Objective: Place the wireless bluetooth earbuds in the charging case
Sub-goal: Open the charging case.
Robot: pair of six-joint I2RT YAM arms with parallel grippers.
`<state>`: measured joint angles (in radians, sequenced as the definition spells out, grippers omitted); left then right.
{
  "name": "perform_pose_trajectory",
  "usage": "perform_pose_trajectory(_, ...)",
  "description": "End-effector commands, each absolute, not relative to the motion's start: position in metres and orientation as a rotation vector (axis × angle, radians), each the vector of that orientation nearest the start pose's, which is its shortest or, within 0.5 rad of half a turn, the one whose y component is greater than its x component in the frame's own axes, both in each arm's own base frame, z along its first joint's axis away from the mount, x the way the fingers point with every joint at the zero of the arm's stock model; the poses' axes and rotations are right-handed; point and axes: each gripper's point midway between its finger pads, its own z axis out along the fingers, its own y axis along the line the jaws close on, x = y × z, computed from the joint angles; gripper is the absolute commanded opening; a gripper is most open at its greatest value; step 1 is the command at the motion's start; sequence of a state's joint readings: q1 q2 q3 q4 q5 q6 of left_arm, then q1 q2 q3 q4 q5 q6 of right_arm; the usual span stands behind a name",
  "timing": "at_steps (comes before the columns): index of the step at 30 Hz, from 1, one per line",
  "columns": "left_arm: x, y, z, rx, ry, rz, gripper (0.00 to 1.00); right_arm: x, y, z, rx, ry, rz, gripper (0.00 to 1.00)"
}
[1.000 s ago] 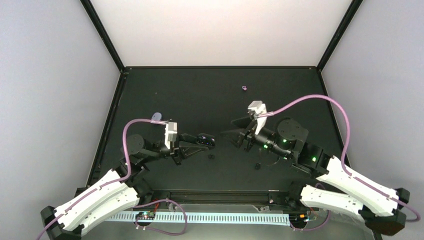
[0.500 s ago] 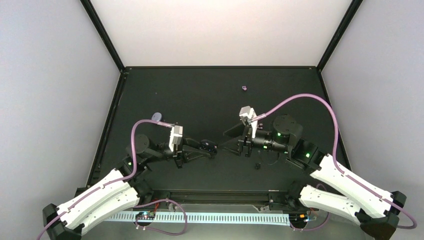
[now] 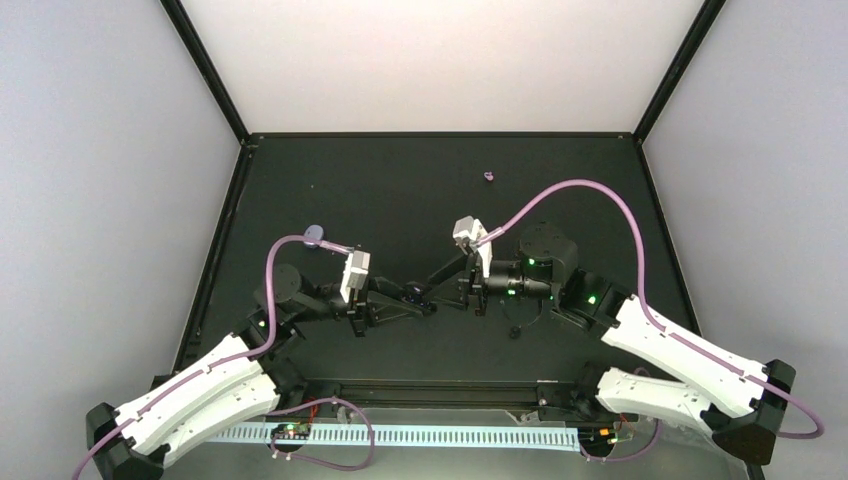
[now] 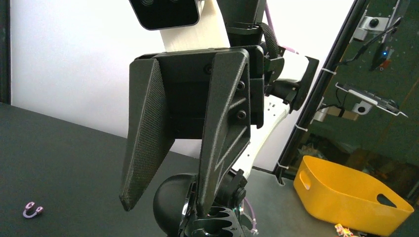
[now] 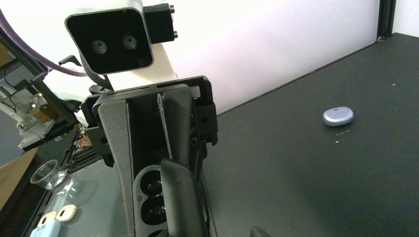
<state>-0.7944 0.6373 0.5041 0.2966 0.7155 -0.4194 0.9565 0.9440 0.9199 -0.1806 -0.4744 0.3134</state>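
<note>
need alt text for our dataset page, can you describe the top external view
The left hand and right hand stand nearly tip to tip over the middle of a black table. Tiny purple earbuds lie alone farther back, and a lavender oval lies left of the hands.

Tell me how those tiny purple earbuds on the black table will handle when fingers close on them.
The earbuds look tiny beside the fingers, so they are probably very light and apt to skid at a nudge. Their rounded, glossy ends suggest a slippery hold, and they may roll on the flat table.
</note>
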Motion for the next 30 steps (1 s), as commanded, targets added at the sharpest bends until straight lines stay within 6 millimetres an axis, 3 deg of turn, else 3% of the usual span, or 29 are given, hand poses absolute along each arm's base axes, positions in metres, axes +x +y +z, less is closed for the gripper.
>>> perform_pose_trajectory(1, 0.0942, -0.2647, 0.3536, 0.955, 1.265, -1.482, 0.02, 0.1220, 0.3229, 0.3594, -0.986, 1.620, 1.332, 0.37)
perform_pose_trajectory(11, 0.0947, -0.2659, 0.3533, 0.957, 1.268, -1.483, 0.02, 0.1176, 0.3278, 0.3591, -1.012, 1.612, 1.346, 0.17)
perform_pose_trajectory(22, 0.0977, -0.2670, 0.3527, 0.947, 1.278, -1.479, 0.02, 0.1139, 0.3281, 0.3585, -1.037, 1.605, 1.334, 0.04)
perform_pose_trajectory(30, 0.1011, -0.2693, 0.3480, 0.940, 1.306, -1.481, 0.13, 0.1140, 0.3246, 0.3621, -1.040, 1.579, 1.303, 0.01)
